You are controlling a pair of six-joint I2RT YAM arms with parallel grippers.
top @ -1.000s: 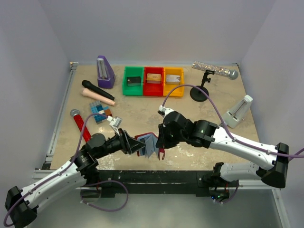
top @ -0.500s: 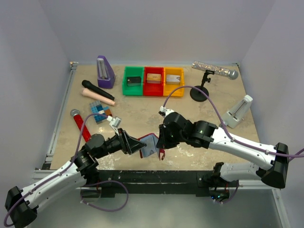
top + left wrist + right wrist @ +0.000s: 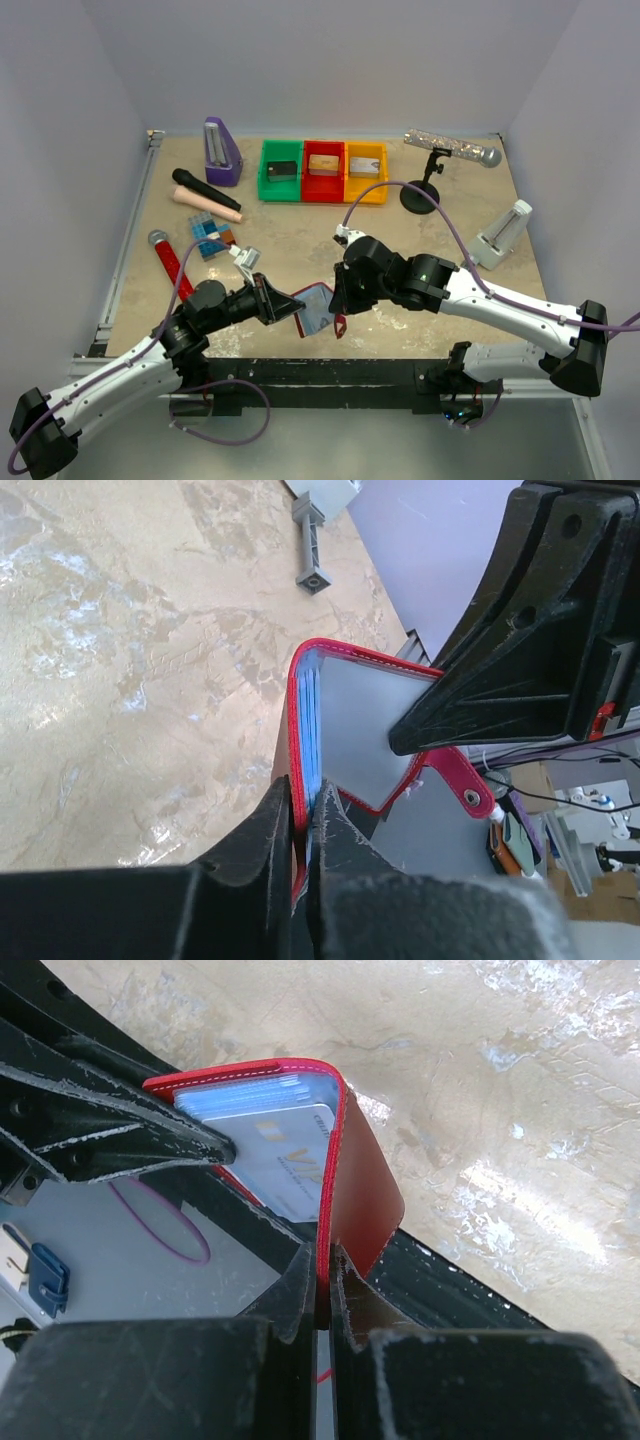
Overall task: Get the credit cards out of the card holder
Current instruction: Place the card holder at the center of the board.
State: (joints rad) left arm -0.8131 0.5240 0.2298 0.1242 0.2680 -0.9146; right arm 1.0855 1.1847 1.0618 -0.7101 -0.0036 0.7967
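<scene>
The dark red card holder (image 3: 316, 308) hangs open between both grippers above the table's front edge. My left gripper (image 3: 293, 305) is shut on its left edge; in the left wrist view the left gripper (image 3: 303, 805) pinches the red cover and the blue sleeve edges of the card holder (image 3: 365, 730). My right gripper (image 3: 337, 300) is shut on the other red flap, the cover's edge clamped in the right gripper (image 3: 322, 1255). A silvery-grey credit card (image 3: 280, 1155) shows inside the card holder (image 3: 365, 1185), with more card edges stacked behind it.
Green (image 3: 280, 172), red (image 3: 323, 172) and yellow (image 3: 365, 174) trays stand at the back. A purple metronome (image 3: 221, 150), black microphone (image 3: 205, 190), red microphone (image 3: 172, 262) and tiled block (image 3: 210, 237) lie left. A microphone stand (image 3: 425, 190) and white holder (image 3: 503, 233) stand right.
My left gripper's jaws have closed onto the card holder's left edge. The holder has opened flatter and shifted slightly right. The right gripper has kept its grip.
</scene>
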